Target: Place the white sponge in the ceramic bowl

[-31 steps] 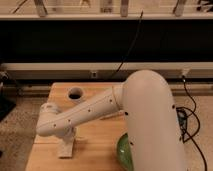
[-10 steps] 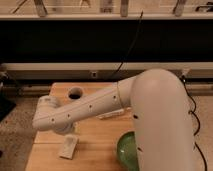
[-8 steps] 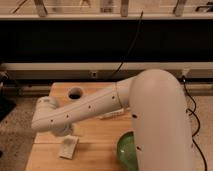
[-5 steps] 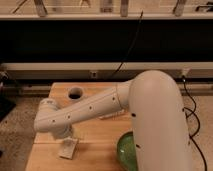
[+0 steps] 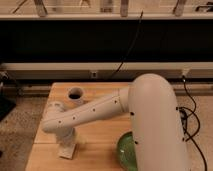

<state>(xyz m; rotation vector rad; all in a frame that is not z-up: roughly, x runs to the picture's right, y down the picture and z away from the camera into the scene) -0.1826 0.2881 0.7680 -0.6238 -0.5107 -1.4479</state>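
Down at the white sponge (image 5: 67, 150), the tool (image 5: 65, 141) seems hidden, grip unclear

Your gripper (image 5: 66, 145) hangs low over the flat off-white sponge (image 5: 67, 151) near the wooden tabletop's (image 5: 97, 155) front left. Bare wood lies between it and the glossy green ceramic bowl (image 5: 125, 150); the small white cup (image 5: 75, 95) stands behind, well apart.

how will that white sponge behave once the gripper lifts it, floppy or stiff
The white sponge lies flat and thin on the table, so probably light and slightly bendy. The gripper sits directly over it; no rolling risk, given its flat rectangular shape.
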